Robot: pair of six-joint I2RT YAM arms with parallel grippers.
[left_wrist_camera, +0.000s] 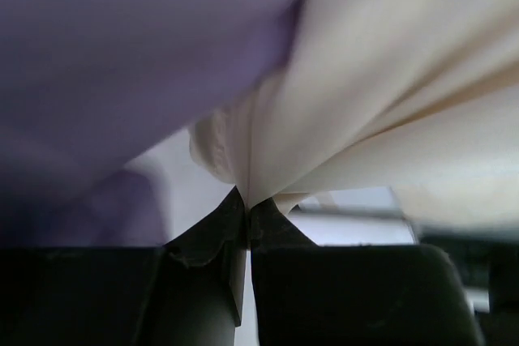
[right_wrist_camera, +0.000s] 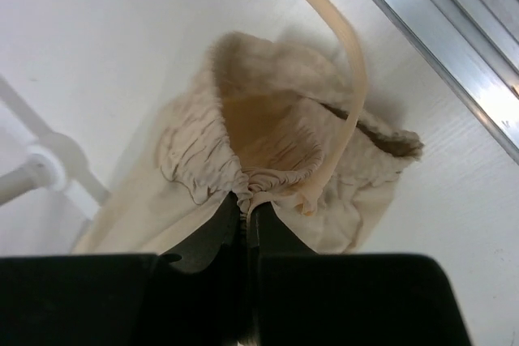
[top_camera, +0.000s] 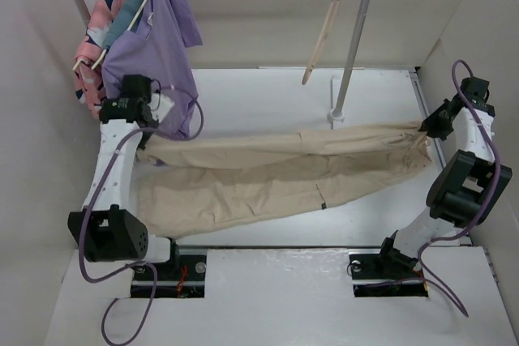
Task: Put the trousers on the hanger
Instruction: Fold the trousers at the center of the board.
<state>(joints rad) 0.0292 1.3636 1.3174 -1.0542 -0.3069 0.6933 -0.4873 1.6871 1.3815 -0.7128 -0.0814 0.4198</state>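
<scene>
The beige trousers point(top_camera: 268, 172) lie stretched across the white table, with their two legs spreading toward the left. My left gripper point(top_camera: 148, 137) is shut on the cloth at the leg end; its wrist view shows the black fingertips point(left_wrist_camera: 246, 200) pinching pale cloth point(left_wrist_camera: 389, 79). My right gripper point(top_camera: 424, 126) is shut on the gathered waistband point(right_wrist_camera: 268, 139) at the right end, fingertips point(right_wrist_camera: 246, 200) closed on the bunched fabric. A thin pale cord point(right_wrist_camera: 350, 70) curves over the waistband. The pale pink-beige hanger point(top_camera: 328, 22) hangs empty on the rail at the back, apart from both grippers.
A purple shirt point(top_camera: 158, 42) and a pink patterned garment point(top_camera: 93, 34) hang on wooden hangers at the back left; the shirt hangs against my left wrist and fills the left part of the left wrist view point(left_wrist_camera: 122, 54). The rack pole point(top_camera: 355, 46) stands behind the trousers. Beige walls close both sides.
</scene>
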